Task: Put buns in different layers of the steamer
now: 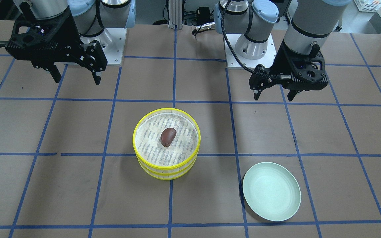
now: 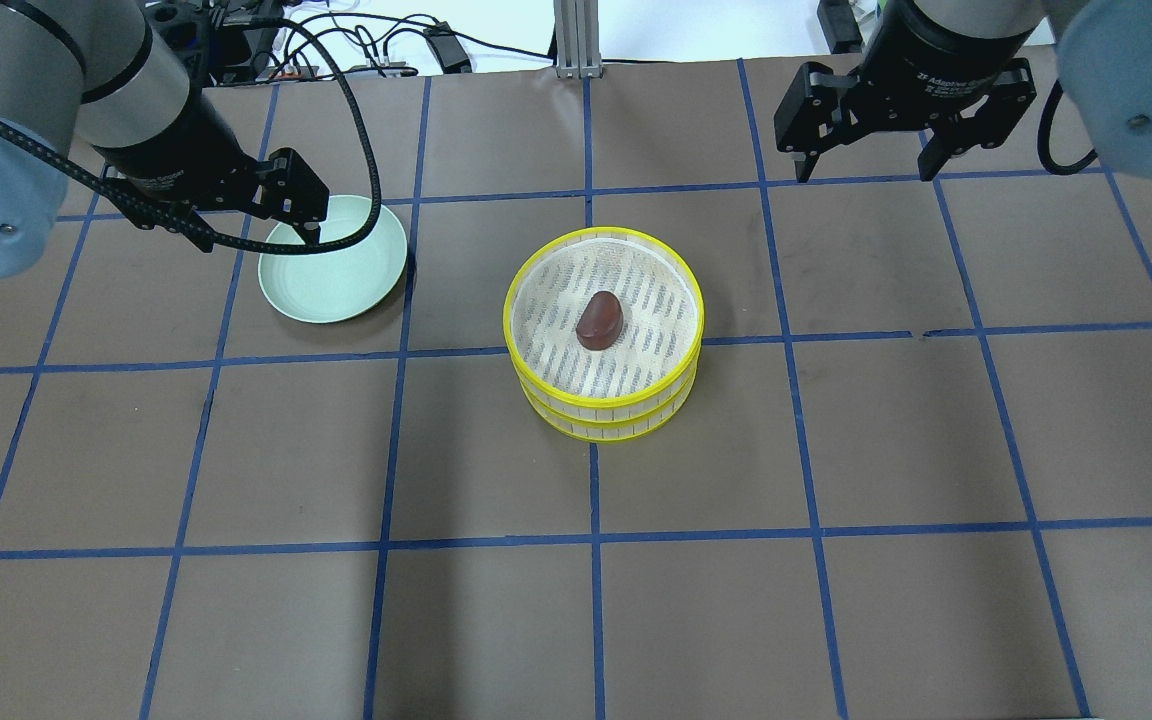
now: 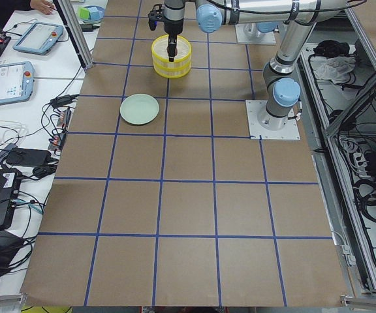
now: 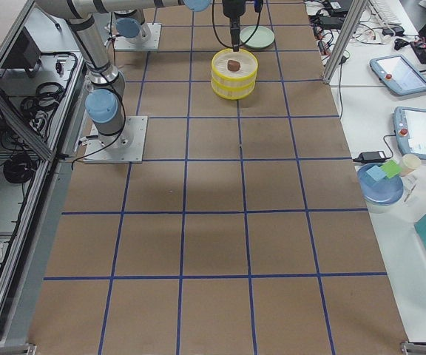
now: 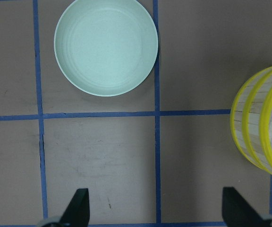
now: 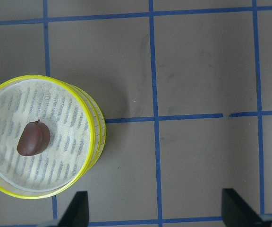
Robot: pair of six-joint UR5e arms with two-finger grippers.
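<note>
**Both hands free; brown bun in top layer, pale bun unseen**

- Left gripper (image 1: 274, 97): fingers spread wide, holding nothing, hanging above the table (image 1: 78, 185) near the robot's base.
- Right gripper (image 1: 77, 81): the same, wide apart and bare.
- Top layer (image 1: 167, 109) sits squarely on the lower layer (image 1: 166, 175), mid-table. The green plate (image 1: 271, 191) lies apart on the left arm's side.
- Brown bun (image 1: 168, 137) lies near the centre of the top layer's cloth.
- No view shows the pale bun; it is probably under the top layer, but you cannot confirm this.
- Handling, judged by look: the bun is light, soft and glossy, so likely slippery. Pinch it across its narrow width, gently. The layers look light with stiff rims; grip the rim.
</note>
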